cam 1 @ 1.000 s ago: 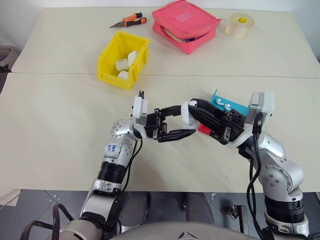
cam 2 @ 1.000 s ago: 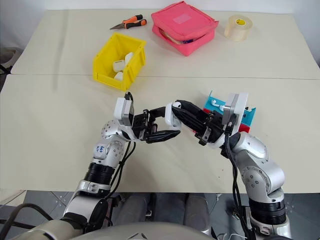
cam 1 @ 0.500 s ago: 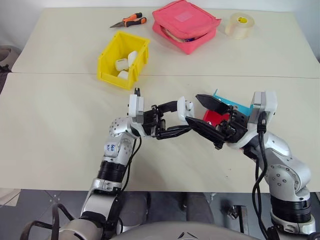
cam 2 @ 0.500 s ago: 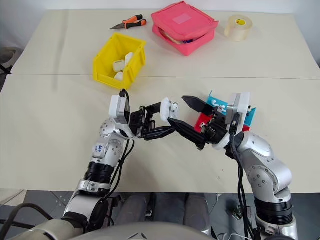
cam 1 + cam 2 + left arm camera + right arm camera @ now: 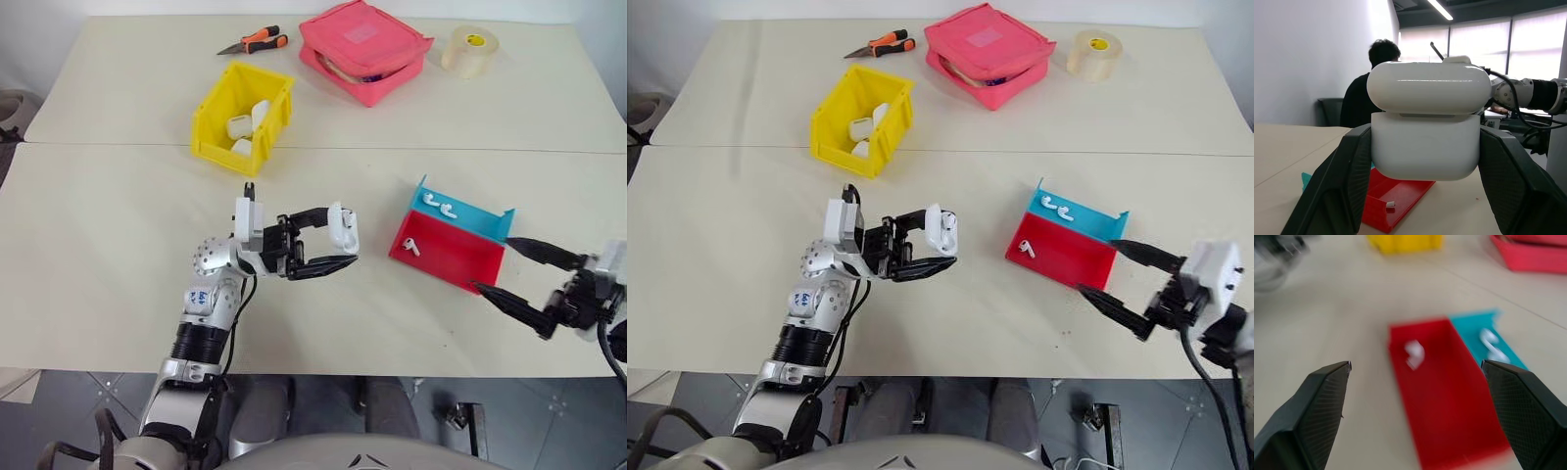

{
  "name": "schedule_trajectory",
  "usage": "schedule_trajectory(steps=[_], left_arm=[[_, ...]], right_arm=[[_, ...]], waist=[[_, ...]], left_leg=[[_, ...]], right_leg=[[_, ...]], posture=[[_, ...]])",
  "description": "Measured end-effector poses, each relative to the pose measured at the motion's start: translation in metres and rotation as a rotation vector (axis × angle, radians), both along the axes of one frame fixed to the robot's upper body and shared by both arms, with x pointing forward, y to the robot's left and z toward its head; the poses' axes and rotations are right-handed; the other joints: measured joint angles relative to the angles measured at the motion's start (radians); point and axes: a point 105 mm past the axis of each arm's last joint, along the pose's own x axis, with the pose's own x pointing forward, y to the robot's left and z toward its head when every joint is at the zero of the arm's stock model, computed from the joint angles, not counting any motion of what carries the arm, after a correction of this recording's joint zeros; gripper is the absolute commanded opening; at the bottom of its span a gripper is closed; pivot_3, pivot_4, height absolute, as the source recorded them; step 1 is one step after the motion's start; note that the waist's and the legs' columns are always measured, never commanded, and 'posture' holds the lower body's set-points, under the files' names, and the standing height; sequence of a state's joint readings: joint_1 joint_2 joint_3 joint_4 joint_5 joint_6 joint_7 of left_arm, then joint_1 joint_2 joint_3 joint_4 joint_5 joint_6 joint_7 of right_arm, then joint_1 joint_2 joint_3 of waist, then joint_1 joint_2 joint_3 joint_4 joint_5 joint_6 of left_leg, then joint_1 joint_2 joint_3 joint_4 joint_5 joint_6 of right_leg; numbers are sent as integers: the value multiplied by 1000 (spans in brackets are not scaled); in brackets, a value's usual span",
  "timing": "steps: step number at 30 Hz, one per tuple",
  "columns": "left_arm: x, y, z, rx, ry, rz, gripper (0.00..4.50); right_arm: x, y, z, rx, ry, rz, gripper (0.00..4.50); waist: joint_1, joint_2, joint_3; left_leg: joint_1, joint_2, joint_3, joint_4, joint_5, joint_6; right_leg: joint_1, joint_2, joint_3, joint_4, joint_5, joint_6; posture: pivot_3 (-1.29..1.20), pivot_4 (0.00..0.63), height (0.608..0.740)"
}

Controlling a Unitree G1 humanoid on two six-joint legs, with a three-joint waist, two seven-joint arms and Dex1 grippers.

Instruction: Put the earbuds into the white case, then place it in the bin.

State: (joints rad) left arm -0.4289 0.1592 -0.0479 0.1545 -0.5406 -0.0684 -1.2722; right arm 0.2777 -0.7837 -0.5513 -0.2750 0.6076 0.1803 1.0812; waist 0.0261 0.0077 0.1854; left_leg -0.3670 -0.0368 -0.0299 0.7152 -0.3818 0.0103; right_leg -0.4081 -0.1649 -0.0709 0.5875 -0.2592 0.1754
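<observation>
Taking the red and blue tray (image 5: 453, 245) as my landmark: well to its left and further back on the table stands the bin (image 5: 242, 117), with 3 white cases inside. Nearer, left of the tray, my left gripper (image 5: 335, 240) is clamped on the white case (image 5: 343, 227), lid open. In the tray lie 3 earbuds (image 5: 411, 247). Just right of it, my right gripper (image 5: 517, 277) gapes wide, empty.
</observation>
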Motion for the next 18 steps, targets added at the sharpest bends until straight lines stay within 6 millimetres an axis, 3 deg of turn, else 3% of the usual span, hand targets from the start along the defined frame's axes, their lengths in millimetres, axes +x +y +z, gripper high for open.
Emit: schedule_trajectory(steps=[5, 14, 18], left_arm=[[-3, 1, 2, -1, -11, 7, 2810], [-4, -3, 2, -16, -15, 8, 2810], [-9, -9, 1, -21, -24, -29, 2810]], right_arm=[[11, -14, 2, -29, -20, -35, 4462], [66, 12, 36, -174, 166, 2, 4462], [92, 18, 34, -286, 304, -55, 4462]], waist=[[-1, 1, 0], [1, 2, -1], [0, 3, -1]], left_leg=[[0, 0, 0, 0, 0, 0], [-1, 0, -1, 1, 0, 0], [-3, 0, -2, 1, 0, 0]], right_leg=[[0, 0, 0, 0, 0, 0], [-1, 0, 0, -1, 0, 0], [-2, -1, 0, -2, 1, 0]], posture=[[0, 150, 740], [0, 150, 740], [0, 150, 740]])
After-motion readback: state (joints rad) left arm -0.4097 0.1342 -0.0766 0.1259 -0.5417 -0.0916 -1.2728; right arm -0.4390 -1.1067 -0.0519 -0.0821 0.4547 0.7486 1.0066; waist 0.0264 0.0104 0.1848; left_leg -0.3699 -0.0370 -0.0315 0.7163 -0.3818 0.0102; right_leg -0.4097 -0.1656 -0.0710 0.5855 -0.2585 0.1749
